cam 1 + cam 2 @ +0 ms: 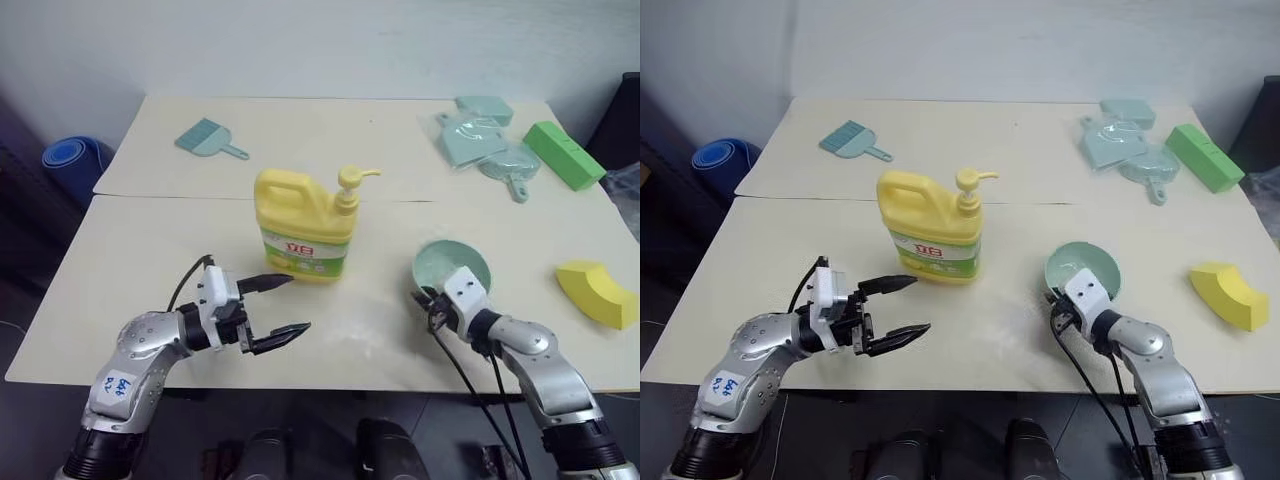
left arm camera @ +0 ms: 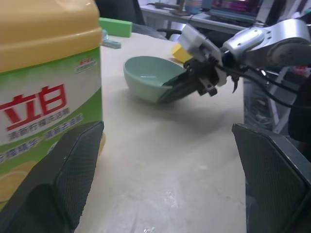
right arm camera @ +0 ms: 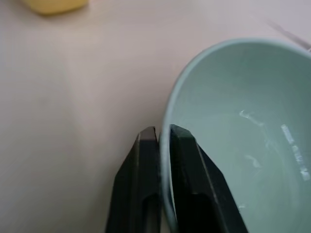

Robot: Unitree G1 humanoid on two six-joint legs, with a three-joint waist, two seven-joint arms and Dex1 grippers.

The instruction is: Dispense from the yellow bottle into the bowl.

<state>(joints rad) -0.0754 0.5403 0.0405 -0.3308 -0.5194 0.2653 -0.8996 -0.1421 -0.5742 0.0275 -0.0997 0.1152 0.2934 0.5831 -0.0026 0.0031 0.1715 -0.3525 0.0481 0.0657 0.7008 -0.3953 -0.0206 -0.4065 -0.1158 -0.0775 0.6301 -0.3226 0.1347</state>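
The yellow bottle [image 1: 305, 225], a large jug with a pump nozzle and a green label with red letters, stands upright mid-table. My left gripper [image 1: 298, 303] is open just in front of it, a little to its left, fingers level and apart from the jug [image 2: 43, 73]. To the right sits the pale mint-green bowl [image 1: 450, 262], tilted slightly. My right gripper [image 3: 163, 133] is shut on the bowl's near rim [image 3: 243, 121], one finger inside and one outside. The left wrist view shows that same grip [image 2: 167, 94] on the bowl [image 2: 146, 77].
A teal hand brush lies at the back left. Teal dustpans and brushes [image 1: 480, 145] and a green block [image 1: 563, 153] lie at the back right. A yellow sponge block [image 1: 597, 292] sits near the right edge. A blue roll [image 1: 75, 155] is off the table's left side.
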